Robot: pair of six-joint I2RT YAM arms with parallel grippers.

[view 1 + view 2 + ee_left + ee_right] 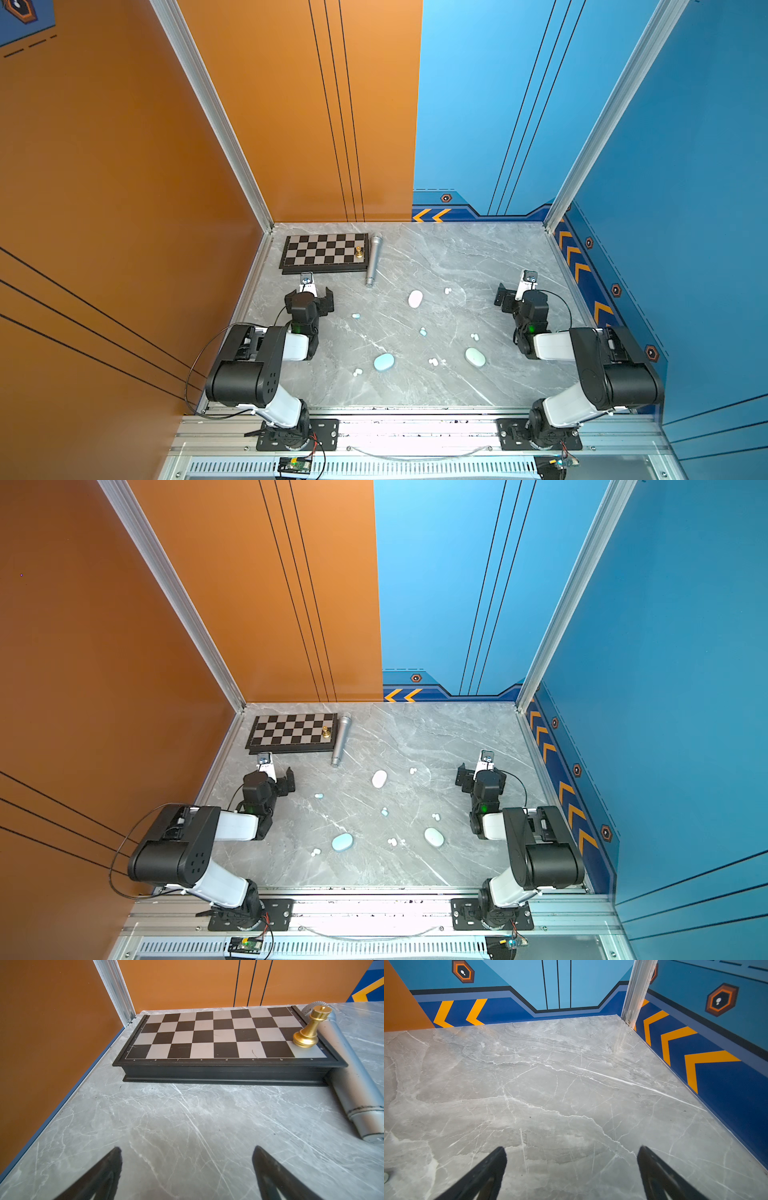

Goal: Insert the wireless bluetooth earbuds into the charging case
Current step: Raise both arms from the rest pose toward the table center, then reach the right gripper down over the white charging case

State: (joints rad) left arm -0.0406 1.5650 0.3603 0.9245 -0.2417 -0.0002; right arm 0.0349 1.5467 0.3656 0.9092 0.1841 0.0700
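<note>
Bimanual cell, both top views and both wrist views. The left claw [309, 296] hovers at the left of the grey marble-patterned counter [478, 257]. Its black fingers [113, 1161] are spread wide apart and grip nothing.

Its wrist view faces a black-and-silver chequered chessboard [207, 1032] with a gold chess piece [307, 1030] standing on a corner square. A silver cylindrical microphone [353, 1084] lies against the board's side edge.

The right claw [521, 295] hangs at the right of the counter, also spread wide and gripping nothing, and its wrist view shows bare counter.

The small rounded plastic earbuds [433, 362] lie loose on the middle of the counter, between the arms:
- a light blue earbud [355, 316] nearest the left arm;
- a second light blue earbud [422, 331] at mid-counter;
- white earbud clusters at the far side [447, 291], the right [474, 336] and the near left [357, 372].

Three pebble-shaped charging cases lie well apart among them, and all look closed:
- a white oval case [415, 299];
- a light blue oval case [383, 361];
- a pale green oval case [475, 357].

Both claws stand well apart from the earbuds and cases.
</note>
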